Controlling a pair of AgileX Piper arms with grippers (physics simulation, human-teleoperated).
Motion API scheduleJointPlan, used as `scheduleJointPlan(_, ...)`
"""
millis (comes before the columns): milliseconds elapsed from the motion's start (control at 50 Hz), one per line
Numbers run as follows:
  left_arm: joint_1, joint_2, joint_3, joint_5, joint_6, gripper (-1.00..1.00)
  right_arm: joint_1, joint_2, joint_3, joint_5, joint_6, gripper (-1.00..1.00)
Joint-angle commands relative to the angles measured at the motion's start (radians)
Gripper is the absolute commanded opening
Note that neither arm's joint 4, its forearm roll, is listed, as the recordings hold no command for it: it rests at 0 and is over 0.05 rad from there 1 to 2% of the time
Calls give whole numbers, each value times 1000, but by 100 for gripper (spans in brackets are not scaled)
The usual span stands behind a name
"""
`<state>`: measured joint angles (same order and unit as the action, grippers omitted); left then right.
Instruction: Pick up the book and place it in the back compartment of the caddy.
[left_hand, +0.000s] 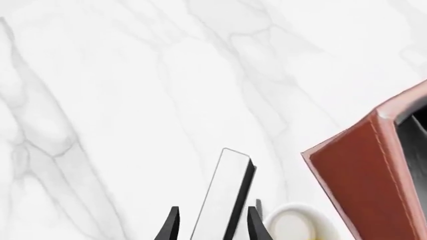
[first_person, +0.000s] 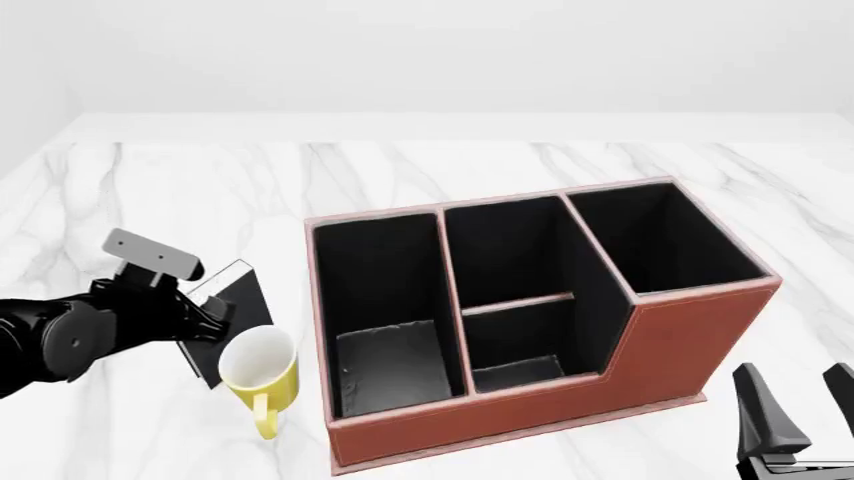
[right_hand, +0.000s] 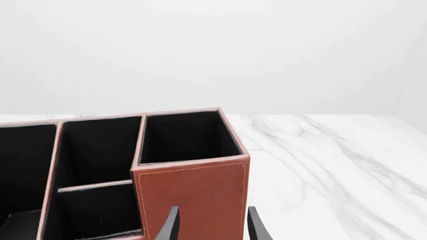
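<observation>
Front view: left gripper open around book, book standing upright just left of caddy, touching or nearly touching yellow mug. Thin book standing vertical by itself, not yet gripped for dropping into cell. Back compartment sitting in caddy's middle section behind low wall, not yet holding anything. Right gripper idling near caddy's right corner, jaws parted, grasping nothing.

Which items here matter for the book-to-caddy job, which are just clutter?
Job:
book, between left gripper's open jaws
caddy
back compartment

Clutter:
yellow mug, beside the book
right gripper, idle near the caddy
</observation>
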<state>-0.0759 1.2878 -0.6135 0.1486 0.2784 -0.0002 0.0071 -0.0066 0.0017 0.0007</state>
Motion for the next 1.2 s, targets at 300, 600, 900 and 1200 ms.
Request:
scheduleJointPlan(300,-11,83,5,-61,-5,100,0,0,0,0,0,100)
scheduleJointPlan(600,48,102,-16,-61,55,-100,0,0,0,0,0,100)
scheduleJointPlan(900,73,43,-63,19,92,-100,0,0,0,0,0,100)
scheduleJointPlan(1200,52,-100,-142,177,124,-100,0,0,0,0,0,100)
